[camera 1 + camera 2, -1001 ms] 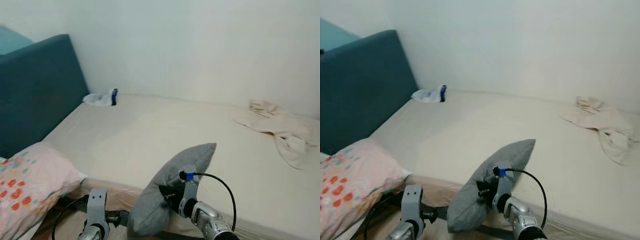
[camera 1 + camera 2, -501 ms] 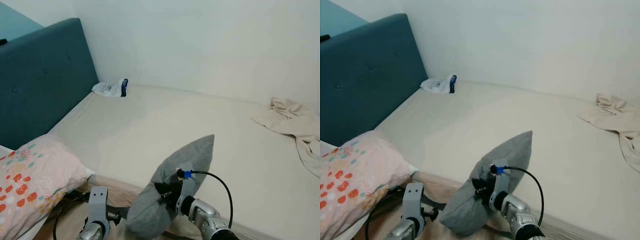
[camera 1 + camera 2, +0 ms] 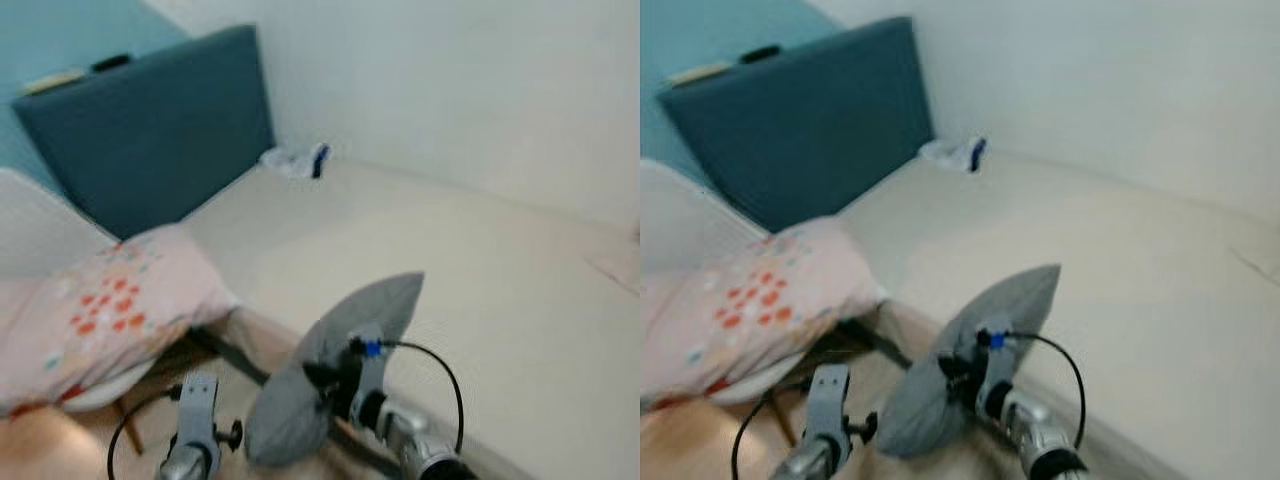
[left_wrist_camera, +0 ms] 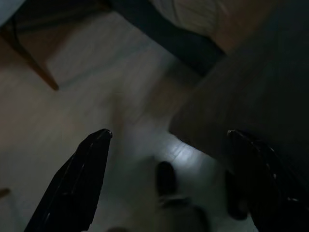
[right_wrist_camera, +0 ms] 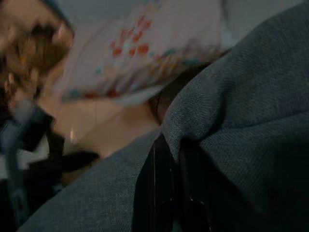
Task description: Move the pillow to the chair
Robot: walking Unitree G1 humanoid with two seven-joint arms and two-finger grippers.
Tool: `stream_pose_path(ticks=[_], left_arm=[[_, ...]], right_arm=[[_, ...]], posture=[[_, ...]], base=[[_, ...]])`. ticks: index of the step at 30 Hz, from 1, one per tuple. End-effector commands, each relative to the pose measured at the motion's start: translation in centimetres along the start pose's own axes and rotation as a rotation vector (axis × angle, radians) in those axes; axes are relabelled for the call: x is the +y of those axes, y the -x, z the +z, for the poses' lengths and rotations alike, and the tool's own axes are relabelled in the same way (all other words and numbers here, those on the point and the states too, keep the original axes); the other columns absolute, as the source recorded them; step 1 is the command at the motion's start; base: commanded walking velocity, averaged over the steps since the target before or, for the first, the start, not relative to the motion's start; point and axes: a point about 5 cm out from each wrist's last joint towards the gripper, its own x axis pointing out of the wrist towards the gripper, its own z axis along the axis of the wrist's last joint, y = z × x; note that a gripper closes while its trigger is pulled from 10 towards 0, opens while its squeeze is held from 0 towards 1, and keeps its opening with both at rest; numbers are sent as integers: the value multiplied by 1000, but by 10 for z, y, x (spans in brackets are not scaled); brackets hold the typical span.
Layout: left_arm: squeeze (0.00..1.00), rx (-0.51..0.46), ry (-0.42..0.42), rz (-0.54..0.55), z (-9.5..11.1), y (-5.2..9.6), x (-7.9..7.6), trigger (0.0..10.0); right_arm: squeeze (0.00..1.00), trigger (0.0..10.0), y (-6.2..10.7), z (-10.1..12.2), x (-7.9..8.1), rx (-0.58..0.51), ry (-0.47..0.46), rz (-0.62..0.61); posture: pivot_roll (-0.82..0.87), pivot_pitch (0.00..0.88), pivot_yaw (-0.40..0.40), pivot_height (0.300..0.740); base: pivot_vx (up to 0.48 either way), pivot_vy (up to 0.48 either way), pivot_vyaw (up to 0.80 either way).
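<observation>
Our right gripper is clamped on the grey pillow, its black fingers pinched together into a fold of the fabric. We hold the pillow up in the air just off the near edge of the bed, one corner pointing up over the mattress and the bulk hanging above the floor. Our left gripper hangs low beside the pillow with its fingers spread well apart, holding nothing, pointing down at the floor. A pink flowered pillow lies near the bed's head end corner, below the dark teal headboard. A small white and blue bundle sits in the far corner of the bed by the wall.
</observation>
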Motion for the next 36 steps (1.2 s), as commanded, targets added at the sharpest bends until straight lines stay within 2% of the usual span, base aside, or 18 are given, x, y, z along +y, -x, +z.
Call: stream_pose_path(ticks=[1, 7, 10, 12, 16, 18, 21, 22, 24, 27, 30, 31, 34, 36], left_arm=[[0, 12, -22, 14, -2, 1, 5, 10000], [0, 2, -41, 6, 1, 0, 2, 10000], [0, -7, -50, 3, 2, 0, 1, 10000], [0, -19, -26, -33, 3, -1, -2, 10000], [0, -39, -56, -53, 7, -1, -5, 10000], [0, -39, -56, -53, 7, -1, -5, 10000], [0, -56, -61, -62, 12, -3, -10, 10000], [0, -56, -61, -62, 12, -3, -10, 10000], [0, -71, -59, -66, 17, -4, -12, 10000], [0, -92, -56, -72, 23, -6, -14, 10000], [0, -108, -50, -77, 27, -6, -16, 10000], [0, -118, -46, -79, 30, -7, -17, 10000], [0, -157, -44, -76, 39, -8, -20, 10000], [0, -171, -42, -74, 42, -9, -21, 10000]], right_arm=[[0, 10000, -9, 8, 10, -33, 26, 47], [0, 10000, -9, 9, 9, -39, 31, 32], [0, 10000, -9, 15, 6, -81, 31, -1], [0, 10000, -10, 28, 5, -182, -30, 1], [0, 10000, -12, 53, 8, -344, -131, 65], [0, 10000, -12, 53, 8, -344, -131, 65], [0, 10000, -16, 89, 22, -494, -92, 150], [0, 10000, -16, 89, 22, -494, -92, 150], [0, 10000, -16, 117, 32, -601, -70, 195], [0, 10000, -15, 147, 50, -688, -40, 308], [0, 10000, -15, 154, 62, -690, -23, 387], [0, 10000, -17, 153, 67, -658, 4, 415], [0, 10000, -29, 127, 69, -449, 216, 364], [0, 10000, -32, 120, 66, -407, 250, 317]], posture=[[-7, 0, 3, 740], [-5, 0, 4, 740], [-4, 0, 6, 740], [-2, 0, 7, 740], [-1, 0, 7, 740], [-1, 0, 7, 740], [2, 0, 6, 740], [2, 0, 6, 740], [0, 0, 6, 740], [-1, 0, 5, 740], [-1, 0, 3, 740], [-2, 0, 2, 740], [0, 0, -2, 740], [2, 0, -4, 740]], base=[[0, 0, 744], [0, 0, 744], [0, 0, 746], [0, 0, 747], [0, 0, 744], [0, 0, 744], [0, 0, 744], [0, 0, 744], [0, 0, 744], [0, 0, 744], [0, 0, 744], [0, 0, 744], [0, 0, 744], [0, 0, 741]])
